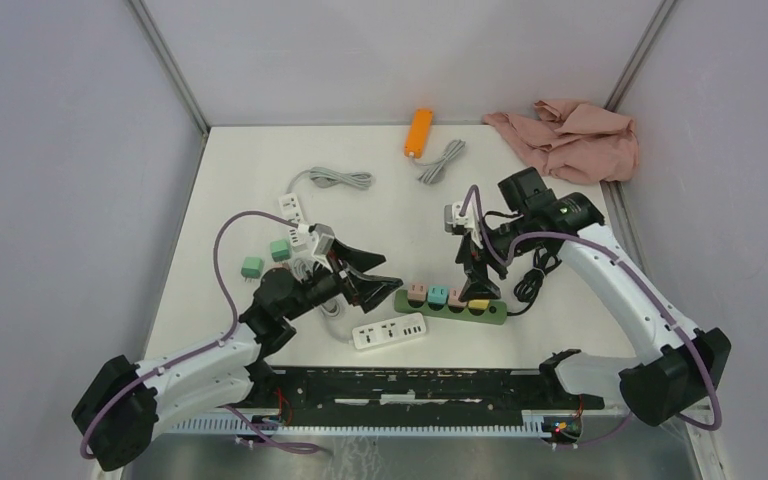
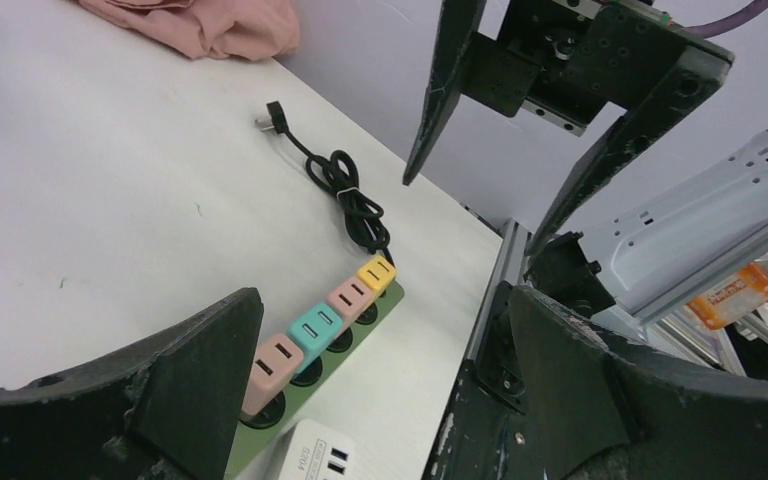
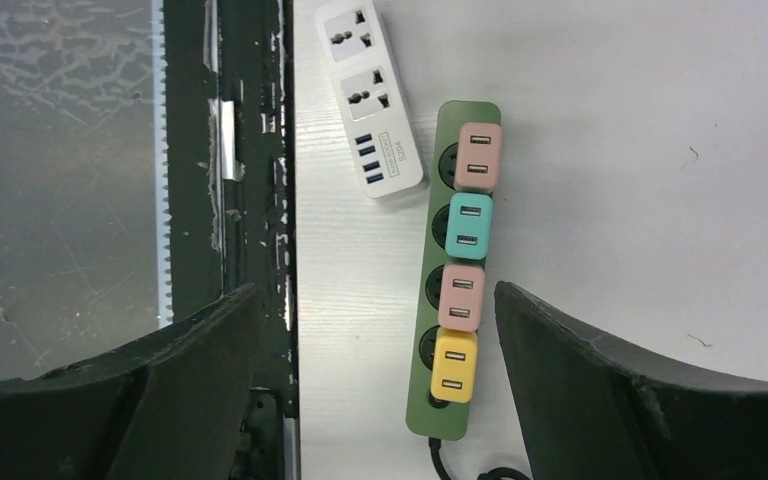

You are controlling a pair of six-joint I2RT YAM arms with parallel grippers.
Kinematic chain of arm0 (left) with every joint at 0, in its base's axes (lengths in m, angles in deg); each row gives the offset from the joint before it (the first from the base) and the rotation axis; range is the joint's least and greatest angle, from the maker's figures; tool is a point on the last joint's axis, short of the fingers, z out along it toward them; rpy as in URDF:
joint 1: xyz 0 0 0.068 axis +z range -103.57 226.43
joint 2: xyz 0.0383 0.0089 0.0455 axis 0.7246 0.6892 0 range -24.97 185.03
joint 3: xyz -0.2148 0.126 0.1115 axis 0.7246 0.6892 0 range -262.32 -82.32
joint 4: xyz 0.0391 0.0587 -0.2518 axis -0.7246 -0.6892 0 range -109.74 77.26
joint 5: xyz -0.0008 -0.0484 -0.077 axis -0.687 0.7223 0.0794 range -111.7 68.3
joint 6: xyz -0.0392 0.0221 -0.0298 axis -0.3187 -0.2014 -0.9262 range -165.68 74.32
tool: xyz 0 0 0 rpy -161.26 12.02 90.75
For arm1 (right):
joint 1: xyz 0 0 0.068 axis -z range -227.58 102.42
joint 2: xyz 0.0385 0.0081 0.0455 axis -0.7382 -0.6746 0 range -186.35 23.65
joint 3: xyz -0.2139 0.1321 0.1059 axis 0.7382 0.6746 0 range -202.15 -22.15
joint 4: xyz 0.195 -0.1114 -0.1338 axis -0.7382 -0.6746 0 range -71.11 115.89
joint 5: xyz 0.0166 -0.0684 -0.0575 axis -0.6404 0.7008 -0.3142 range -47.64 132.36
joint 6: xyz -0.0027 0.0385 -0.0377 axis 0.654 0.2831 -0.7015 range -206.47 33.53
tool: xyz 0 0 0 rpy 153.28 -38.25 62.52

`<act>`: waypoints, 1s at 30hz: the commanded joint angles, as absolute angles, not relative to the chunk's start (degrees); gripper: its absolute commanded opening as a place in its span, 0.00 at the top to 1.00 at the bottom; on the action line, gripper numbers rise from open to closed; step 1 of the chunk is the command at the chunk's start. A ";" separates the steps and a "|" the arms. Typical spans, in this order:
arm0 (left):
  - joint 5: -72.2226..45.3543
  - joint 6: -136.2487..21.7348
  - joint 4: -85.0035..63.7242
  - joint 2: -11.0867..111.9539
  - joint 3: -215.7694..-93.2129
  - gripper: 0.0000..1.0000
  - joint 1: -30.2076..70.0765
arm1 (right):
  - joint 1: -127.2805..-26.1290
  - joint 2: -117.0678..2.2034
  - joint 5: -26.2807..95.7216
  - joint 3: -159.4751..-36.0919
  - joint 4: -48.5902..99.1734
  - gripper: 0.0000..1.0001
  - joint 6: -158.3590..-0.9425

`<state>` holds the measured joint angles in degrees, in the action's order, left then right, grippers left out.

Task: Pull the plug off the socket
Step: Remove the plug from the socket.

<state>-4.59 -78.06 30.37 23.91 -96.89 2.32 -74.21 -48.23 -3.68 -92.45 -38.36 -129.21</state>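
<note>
The socket is a green power strip (image 1: pixel 450 310) lying near the table's front edge. Several plugs stand in it in a row: pink (image 1: pixel 416 292), teal (image 1: pixel 438 294), pink (image 1: pixel 457 296) and yellow (image 1: pixel 478 304). My left gripper (image 1: pixel 388 275) hovers open just off the strip's left end, nothing between its fingers. In the left wrist view the strip (image 2: pixel 392 300) runs away from the left finger (image 2: pixel 190 380). My right gripper (image 3: pixel 378 300) hangs open above the strip's cord end, the yellow plug (image 3: pixel 454 366) below and between its fingers, untouched.
A white power strip (image 1: pixel 390 332) lies just in front of the green one. The green strip's black cord (image 1: pixel 530 280) coils to the right. Loose green cubes (image 1: pixel 252 267), a white adapter (image 1: pixel 293 207), grey cables (image 1: pixel 340 180), an orange strip (image 1: pixel 418 132) and a pink cloth (image 1: pixel 570 135) lie farther back.
</note>
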 commanded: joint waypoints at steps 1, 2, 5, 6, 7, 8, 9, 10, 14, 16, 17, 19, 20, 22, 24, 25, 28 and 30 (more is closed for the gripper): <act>-2.99 -71.02 32.68 27.30 -101.44 0.01 2.29 | -71.22 -46.93 -13.72 -94.75 -44.00 0.09 -134.75; -2.69 -69.41 31.56 28.11 -102.41 0.01 2.24 | -70.66 -47.04 -13.59 -94.62 -43.85 0.09 -134.84; -2.44 -65.12 24.96 30.38 -105.59 0.01 2.23 | -68.68 -47.24 -12.04 -94.09 -43.70 0.09 -135.49; -2.16 -63.32 22.88 31.00 -106.51 0.01 2.22 | -67.96 -47.32 -11.43 -93.98 -43.71 0.09 -135.62; -2.15 -61.09 20.99 31.61 -107.48 0.01 2.24 | -67.32 -47.36 -11.09 -93.81 -43.70 0.09 -136.07; -2.51 -58.99 19.42 31.94 -107.90 0.00 2.23 | -66.60 -47.55 -10.58 -93.67 -43.68 0.09 -136.49; -2.94 -56.62 18.59 32.02 -108.12 0.00 2.20 | -65.91 -47.81 -10.07 -93.41 -43.68 0.09 -136.89; -3.23 -54.33 18.47 31.99 -107.88 0.00 2.22 | -65.32 -47.93 -9.51 -93.18 -43.68 0.09 -137.35; -0.92 -46.46 26.67 32.49 -103.55 0.01 2.16 | -63.47 -49.20 -8.25 -93.11 -44.35 0.09 -139.20; 2.15 -44.63 33.79 34.37 -101.26 0.01 2.23 | -62.67 -49.03 -6.96 -92.88 -44.23 0.09 -139.82; 3.74 -43.78 35.63 35.90 -100.59 0.01 2.24 | -62.07 -48.80 -5.92 -92.49 -43.76 0.09 -140.01; 7.61 -42.49 39.47 39.82 -100.57 0.01 2.23 | -60.44 -47.99 -3.11 -91.24 -42.46 0.09 -140.34; 9.03 -41.82 40.27 41.48 -101.05 0.01 2.27 | -59.59 -47.71 -2.51 -90.53 -42.45 0.08 -141.17; 11.81 -40.12 40.30 45.12 -103.01 0.00 2.23 | -58.84 -47.77 -1.85 -89.50 -43.12 0.07 -143.20; 14.29 -37.39 40.00 48.62 -104.80 0.00 2.24 | -58.69 -48.55 -2.58 -88.62 -44.12 0.08 -145.71; 15.89 -35.56 39.87 50.46 -105.58 0.01 2.20 | -58.73 -48.91 -3.28 -87.81 -44.75 0.08 -147.86; 19.37 -32.35 40.14 55.57 -108.60 0.04 2.27 | -58.70 -48.20 -5.09 -83.32 -43.21 0.08 -152.14; 21.42 -31.37 40.94 59.03 -110.13 0.08 2.20 | -58.69 -46.15 -6.13 -79.74 -41.52 0.07 -155.68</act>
<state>14.12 -38.80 35.09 54.29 -105.50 2.32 -58.76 -48.80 -3.16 -84.63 -43.06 -147.09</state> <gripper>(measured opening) 0.953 0.921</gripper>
